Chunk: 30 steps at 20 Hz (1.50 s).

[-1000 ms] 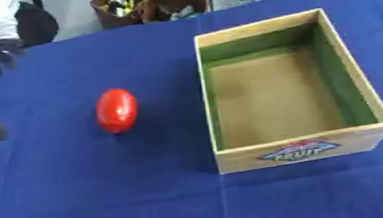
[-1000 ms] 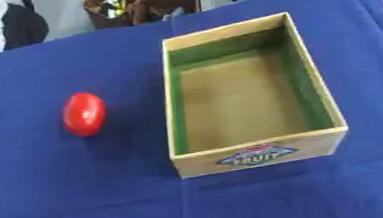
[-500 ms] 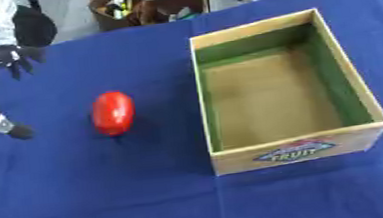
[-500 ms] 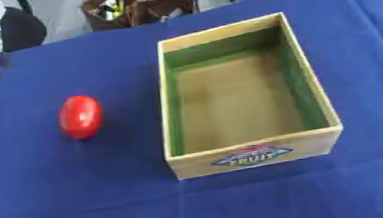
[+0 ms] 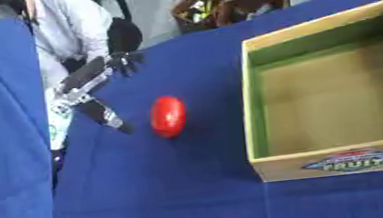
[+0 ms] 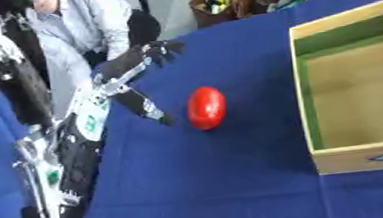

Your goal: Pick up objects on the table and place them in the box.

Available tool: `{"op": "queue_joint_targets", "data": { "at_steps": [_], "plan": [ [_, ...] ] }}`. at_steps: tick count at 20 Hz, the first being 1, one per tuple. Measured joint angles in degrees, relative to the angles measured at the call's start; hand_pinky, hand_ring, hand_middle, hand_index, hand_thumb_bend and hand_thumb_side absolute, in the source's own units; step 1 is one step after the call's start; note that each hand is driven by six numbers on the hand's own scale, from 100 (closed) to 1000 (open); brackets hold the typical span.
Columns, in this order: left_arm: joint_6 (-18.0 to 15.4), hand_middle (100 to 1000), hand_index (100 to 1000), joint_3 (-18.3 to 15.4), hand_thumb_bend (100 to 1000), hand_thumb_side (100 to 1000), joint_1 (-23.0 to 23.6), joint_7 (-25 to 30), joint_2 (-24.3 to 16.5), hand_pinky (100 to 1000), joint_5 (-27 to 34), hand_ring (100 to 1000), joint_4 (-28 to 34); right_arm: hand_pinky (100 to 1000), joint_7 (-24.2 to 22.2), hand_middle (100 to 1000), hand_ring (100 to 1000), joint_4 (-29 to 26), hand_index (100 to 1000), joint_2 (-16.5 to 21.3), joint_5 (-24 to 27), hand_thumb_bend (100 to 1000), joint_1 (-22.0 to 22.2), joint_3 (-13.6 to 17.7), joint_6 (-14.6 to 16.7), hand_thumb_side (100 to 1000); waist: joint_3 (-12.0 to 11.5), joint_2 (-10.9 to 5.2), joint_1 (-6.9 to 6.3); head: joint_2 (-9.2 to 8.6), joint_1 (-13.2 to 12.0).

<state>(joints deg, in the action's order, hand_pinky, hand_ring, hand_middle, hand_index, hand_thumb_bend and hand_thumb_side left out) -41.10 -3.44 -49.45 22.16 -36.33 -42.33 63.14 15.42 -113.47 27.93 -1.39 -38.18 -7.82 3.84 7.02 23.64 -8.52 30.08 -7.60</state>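
On the blue table (image 5: 186, 197) you've got one red object (image 5: 167, 116), oval and smooth, lying on its own out in the open cloth, left of the box (image 5: 257, 109) and clearly apart from it. It's outside the box, not touching any wall.

The box is a light wooden crate with a green-lined inside and a "FRUIT" label (image 5: 356, 161) on the near face. From what shows of its floor, nothing's sitting in it.

Your left hand (image 6: 131, 66) comes in from the left side, reaching over the table edge. Its dark fingers (image 6: 164, 48) point mostly right, toward the box and look spread and fairly straight, with nothing held. One long digit (image 6: 148, 108) sticks down and right, and its tip lands just beside the red object's left side; whether it actually touches, you can't tell from here.

Your right hand shows in part at the top left of the right eye's view.
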Motion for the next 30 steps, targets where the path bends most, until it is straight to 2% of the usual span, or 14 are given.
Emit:
{"op": "queue_joint_targets", "data": {
  "at_steps": [6,18,23,30],
  "plan": [
    [0.13,797,989,0.07,1000,659,-0.65,0.22,1.97,578,-1.90,708,-0.05,914,-0.17,554,929,0.00,693,-0.03,0.03,100,-0.15,-0.03,0.03,626,0.44,0.00,-0.03,-0.25,-0.67],
    [-0.44,759,980,1.42,988,649,-1.72,-0.43,4.16,583,-5.83,698,-0.19,916,-0.60,553,930,0.00,692,-0.49,0.32,100,-0.22,-0.31,-0.04,623,1.12,0.05,-0.28,-0.45,-1.06],
    [0.27,706,959,1.46,930,656,-1.41,-0.70,4.21,578,-9.92,681,-0.35,916,-0.67,552,931,0.00,691,-0.54,0.43,100,-0.25,-0.31,0.03,623,1.12,0.09,-0.28,-0.45,-1.18],
    [2.62,677,938,2.44,913,633,-0.31,-1.34,4.71,591,-17.90,670,-0.04,918,-0.73,551,932,0.00,689,-0.55,0.45,100,-0.24,-0.31,0.04,622,1.02,0.11,-0.22,-0.45,-1.17]
  ]
}}
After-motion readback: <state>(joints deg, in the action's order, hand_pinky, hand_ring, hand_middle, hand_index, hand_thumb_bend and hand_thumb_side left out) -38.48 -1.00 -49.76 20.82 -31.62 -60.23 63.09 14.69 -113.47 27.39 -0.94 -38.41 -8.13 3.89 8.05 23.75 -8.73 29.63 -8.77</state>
